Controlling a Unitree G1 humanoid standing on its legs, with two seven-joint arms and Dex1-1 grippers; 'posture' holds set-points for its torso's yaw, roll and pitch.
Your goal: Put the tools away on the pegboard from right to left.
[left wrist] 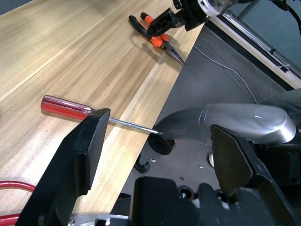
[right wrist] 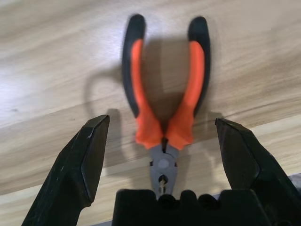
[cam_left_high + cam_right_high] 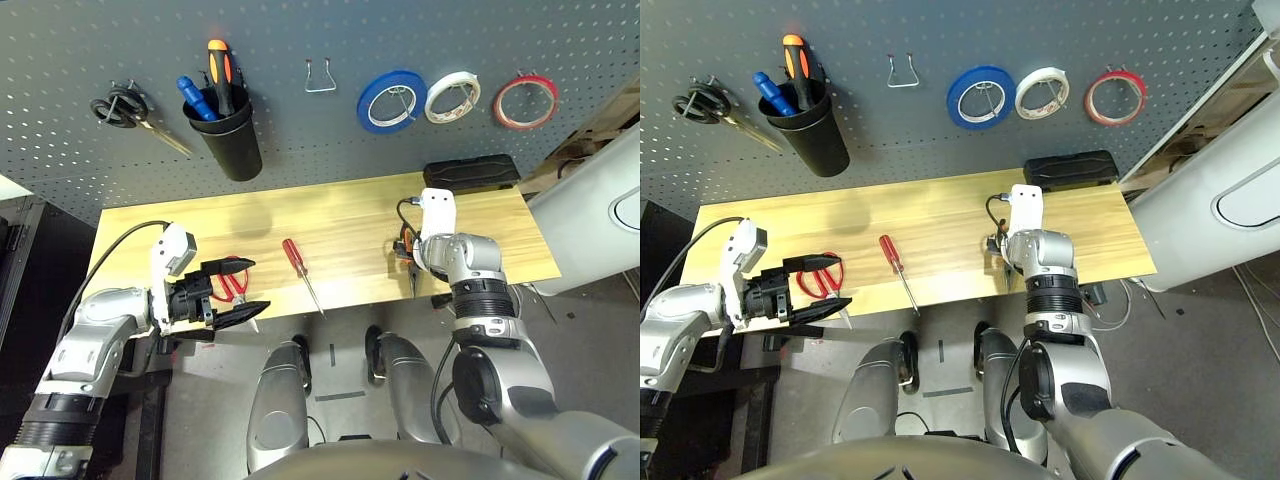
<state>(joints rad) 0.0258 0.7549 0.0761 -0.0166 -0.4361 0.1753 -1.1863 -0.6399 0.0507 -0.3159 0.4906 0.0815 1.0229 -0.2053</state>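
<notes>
Right then, the orange-and-black-handled pliers (image 2: 189, 103) lay on the right half of the counter (image 3: 350, 235), close to the near edge, jaws pointing toward it. Over them hovered the right gripper (image 2: 163, 120), fingers wide open, one to each side, no grip on them! Leftward along that same edge, the red-handled screwdriver (image 3: 292, 254) rested at a slant, its tip poking out past the edge. Further toward the near left corner came the red-handled scissors (image 3: 238, 291), and there was the left gripper (image 3: 260, 285), its fingers spread open above them, holding nothing.

Out at the counter's far edge, by the right corner, sat a black case (image 3: 470, 173). And up on the pegboard (image 3: 290, 150), from right to left: the red tape ring (image 3: 520, 126) on its hook, a white tape roll (image 3: 433, 100), a blue tape roll (image 3: 368, 105), a wire hook (image 3: 320, 88), a black cup (image 3: 235, 150) of tools, and black-handled scissors (image 3: 120, 112)!
</notes>
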